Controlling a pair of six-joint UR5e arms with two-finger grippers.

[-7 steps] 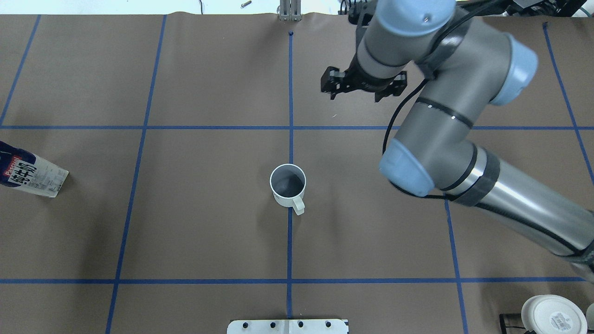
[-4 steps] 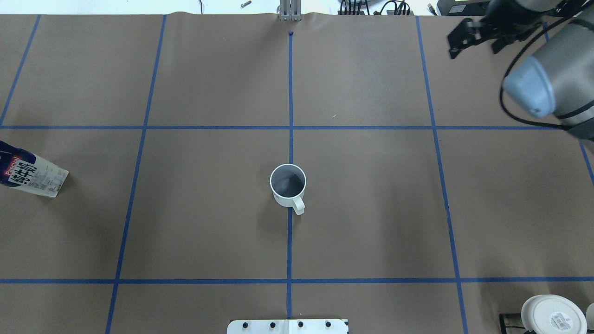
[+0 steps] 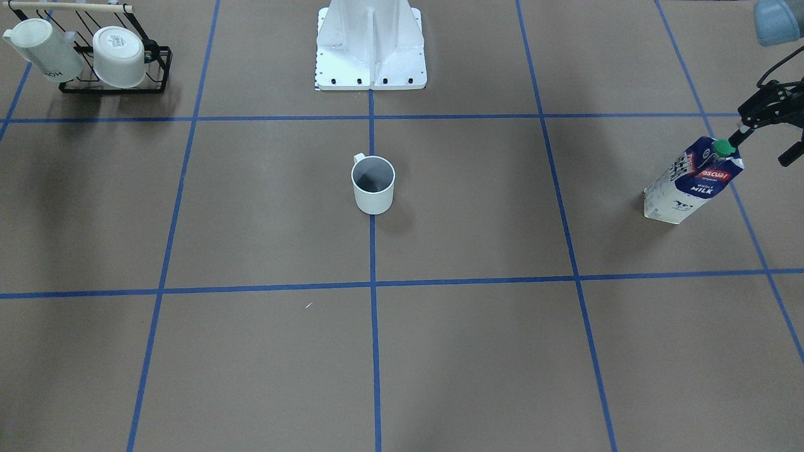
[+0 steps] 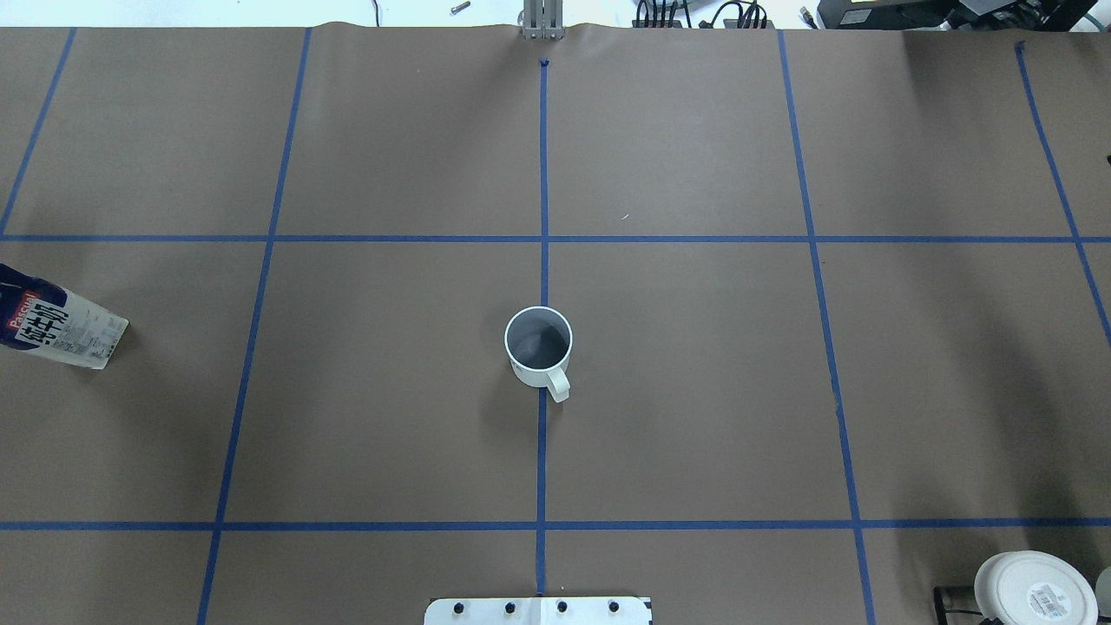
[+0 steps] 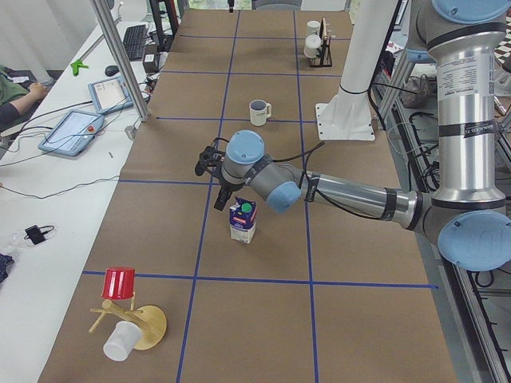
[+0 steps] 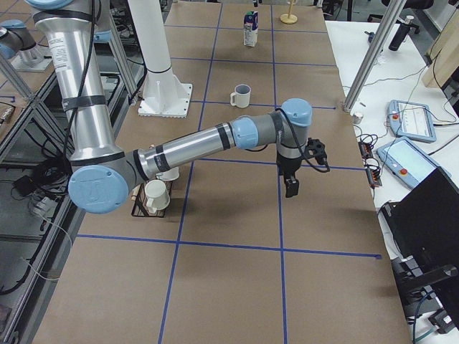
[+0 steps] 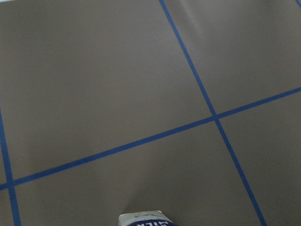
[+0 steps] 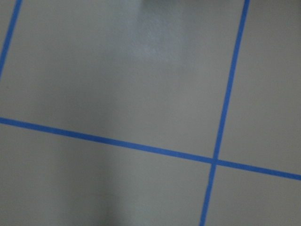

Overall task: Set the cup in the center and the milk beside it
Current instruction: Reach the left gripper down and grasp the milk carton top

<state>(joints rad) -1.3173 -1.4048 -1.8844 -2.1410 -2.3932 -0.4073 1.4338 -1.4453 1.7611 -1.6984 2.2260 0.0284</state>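
**Cup is placed; the milk has yet to be fetched**

The cup [image 3: 373,185] stands upright in the middle rectangle [image 3: 270,201] of the counter [image 3: 440,364], right on the blue tape line that splits it. So the step in hand looks to be fetching the milk carton [image 3: 691,185]. It stands upright in the square on the robot's left, outside the rectangle and well apart from the cup.

The left arm's fingers [image 3: 789,155] are spread apart up by the carton's green cap. I cannot tell whether one tip touches the cap.

To do this well, the fingers should drop lower and close on the flat sides below the sloped top. A tall carton pinched high would likely swing or tip. It should then be lifted straight, carried across and set down near the cup without nudging it.

The cup's handle points towards the robot's base, so the side facing the carton is plain wall and nothing lies between them.

The right arm's fingers [image 6: 292,188] hang over bare counter far from both. They are wide apart. A rack [image 3: 113,63] holding two white cups sits in a far corner, out of the way.
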